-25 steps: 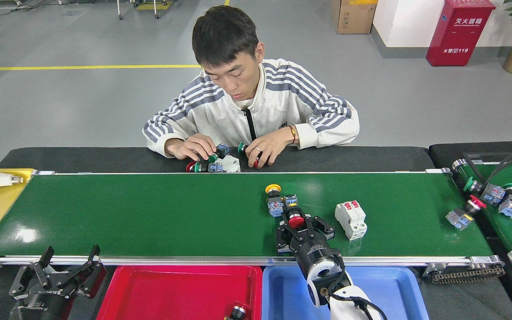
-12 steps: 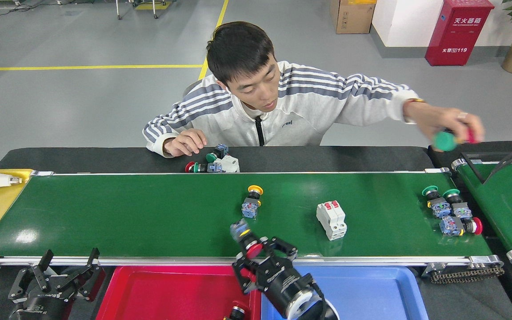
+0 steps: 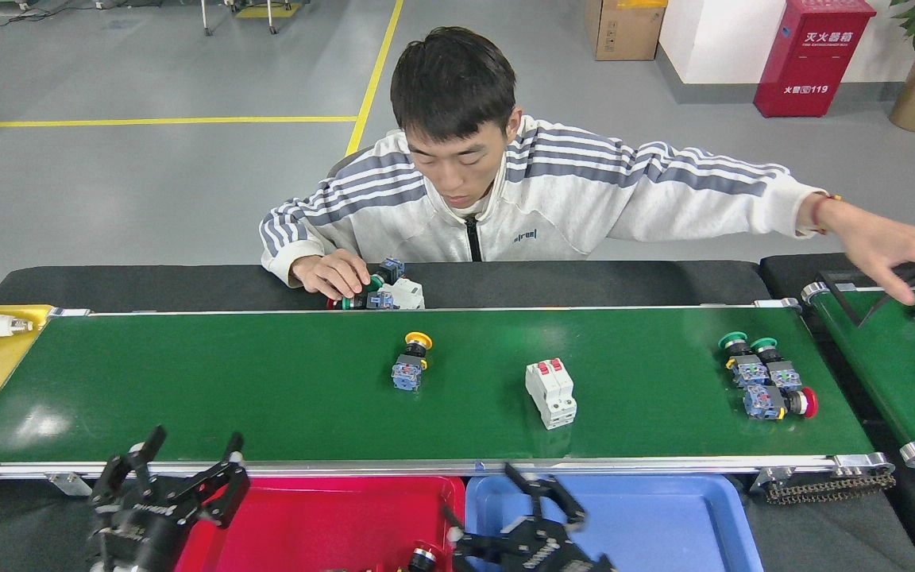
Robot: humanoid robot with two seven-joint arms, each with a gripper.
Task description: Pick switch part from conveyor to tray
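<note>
Head view: right pincer (image 3: 525,516) has withdrawn from the long green conveyor (image 3: 267,397) and now hangs spread and empty over the tray seam. A red-capped switch part (image 3: 423,558) lies in the red plastic tray (image 3: 330,516): delivery judged complete. Left pincer (image 3: 179,485) is spread, moving. A yellow-capped switch (image 3: 411,361) has travelled left.

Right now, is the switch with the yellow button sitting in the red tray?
No, the switch with the yellow button lies on the green conveyor, well apart from the red tray.
</note>
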